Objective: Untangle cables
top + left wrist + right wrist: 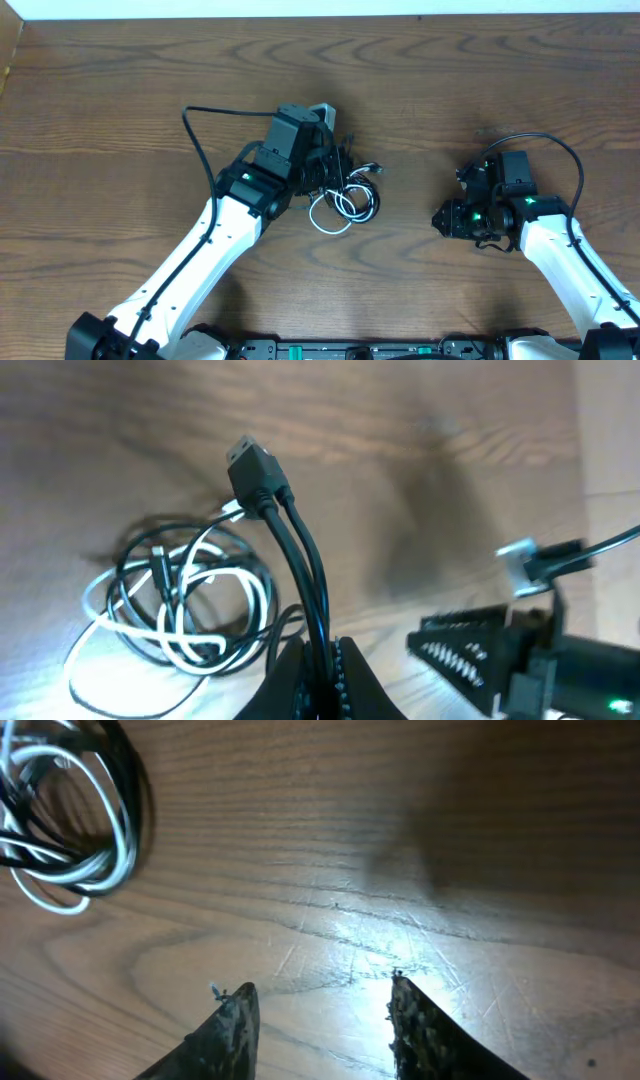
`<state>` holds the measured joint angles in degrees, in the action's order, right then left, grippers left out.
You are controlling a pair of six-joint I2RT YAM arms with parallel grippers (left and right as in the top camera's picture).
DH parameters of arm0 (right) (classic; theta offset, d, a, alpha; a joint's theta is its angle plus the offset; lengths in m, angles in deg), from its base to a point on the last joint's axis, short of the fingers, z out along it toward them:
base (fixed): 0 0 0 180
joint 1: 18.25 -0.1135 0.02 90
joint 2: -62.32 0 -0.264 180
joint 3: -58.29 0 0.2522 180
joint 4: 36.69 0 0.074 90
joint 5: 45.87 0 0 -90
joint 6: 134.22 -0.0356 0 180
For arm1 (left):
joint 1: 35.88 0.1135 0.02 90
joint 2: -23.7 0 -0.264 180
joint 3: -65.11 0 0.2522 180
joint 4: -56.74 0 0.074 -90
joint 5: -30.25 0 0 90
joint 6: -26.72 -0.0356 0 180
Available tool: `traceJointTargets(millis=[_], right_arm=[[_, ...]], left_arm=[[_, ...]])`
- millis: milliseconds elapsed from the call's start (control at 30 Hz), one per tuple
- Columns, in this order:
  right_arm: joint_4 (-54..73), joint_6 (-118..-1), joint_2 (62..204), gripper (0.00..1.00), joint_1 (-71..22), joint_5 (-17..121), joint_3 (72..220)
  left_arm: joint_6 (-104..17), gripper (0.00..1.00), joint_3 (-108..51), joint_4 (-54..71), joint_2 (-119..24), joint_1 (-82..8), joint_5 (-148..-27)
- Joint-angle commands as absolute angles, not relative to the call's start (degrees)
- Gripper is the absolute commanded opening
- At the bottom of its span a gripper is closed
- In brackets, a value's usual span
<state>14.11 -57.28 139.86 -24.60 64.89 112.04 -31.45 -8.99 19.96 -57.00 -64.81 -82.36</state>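
A white cable (330,222) and a black cable (352,178) lie tangled in loose coils at the table's middle. In the left wrist view the white cable (255,595) loops through the black coils (135,560) on the wood. My left gripper (322,652) is shut on a doubled strand of the black cable, whose USB plug (250,465) sticks up above the fingers. In the overhead view the left gripper (325,160) sits at the tangle's left edge. My right gripper (318,992) is open and empty over bare wood, to the right of the tangle (65,820); overhead it (445,217) is well apart.
The wooden table (450,80) reaches a pale wall edge at the back. A thick black robot wire (200,140) arcs off the left arm, another (560,150) loops over the right arm. The right arm's body (520,640) shows at the left wrist view's right.
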Motion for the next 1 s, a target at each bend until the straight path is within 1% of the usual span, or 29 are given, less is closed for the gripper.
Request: traceJointTargets(millis=[0, 33, 67, 233, 367, 400, 433, 467, 500, 533, 567, 833, 967], right_arm=[[13.71, -57.47, 140.14, 0.41, -24.73, 65.72, 112.0], [13.63, -57.45, 140.14, 0.41, -24.73, 65.72, 112.0], [13.52, -57.47, 140.14, 0.41, -24.73, 65.72, 112.0], [12.88, -57.5, 140.14, 0.41, -24.73, 65.72, 112.0], [12.93, -57.47, 140.14, 0.41, -24.73, 65.72, 112.0], [13.1, -57.47, 140.14, 0.41, -24.73, 65.72, 112.0], [13.28, -57.47, 140.14, 0.42, -24.73, 65.72, 112.0], [13.36, -57.5, 140.14, 0.46, -24.73, 65.74, 112.0], [13.52, -57.5, 140.14, 0.58, -24.73, 65.72, 112.0], [13.52, -57.52, 140.14, 0.8, -24.73, 65.72, 112.0], [13.12, -57.47, 140.14, 0.99, -24.73, 65.32, 112.0], [13.1, -57.47, 140.14, 0.99, -24.73, 65.28, 112.0], [13.06, -57.45, 140.14, 0.99, -24.73, 65.26, 112.0]], left_arm=[[-32.91, 0.08, -8.86, 18.32, -57.53, -65.13, -83.28], [-33.31, 0.11, -8.86, 18.29, -57.53, -65.37, -83.3], [-33.81, 0.12, -8.86, 18.34, -57.53, -65.66, -83.3], [-37.48, 0.11, -8.86, 21.44, -57.53, -68.15, -82.41], [-38.18, 0.11, -8.88, 27.76, -57.53, -68.85, -72.37], [-38.18, 0.16, -8.88, 29.27, -57.53, -68.78, -70.87], [-38.18, 0.32, -8.88, 30.43, -57.53, -68.72, -70.17], [-38.18, 0.43, -8.88, 31.26, -57.53, -68.74, -70.17], [-38.16, 0.51, -8.88, 31.56, -57.53, -68.74, -70.19], [-38.16, 0.55, -8.86, 31.39, -57.53, -68.74, -70.19], [-38.16, 0.59, -8.88, 29.22, -57.53, -68.74, -70.17], [-38.18, 0.59, -8.88, 14.05, -57.53, -68.74, -70.14], [-38.18, 0.59, -8.86, 11.21, -57.53, -68.74, -70.12]])
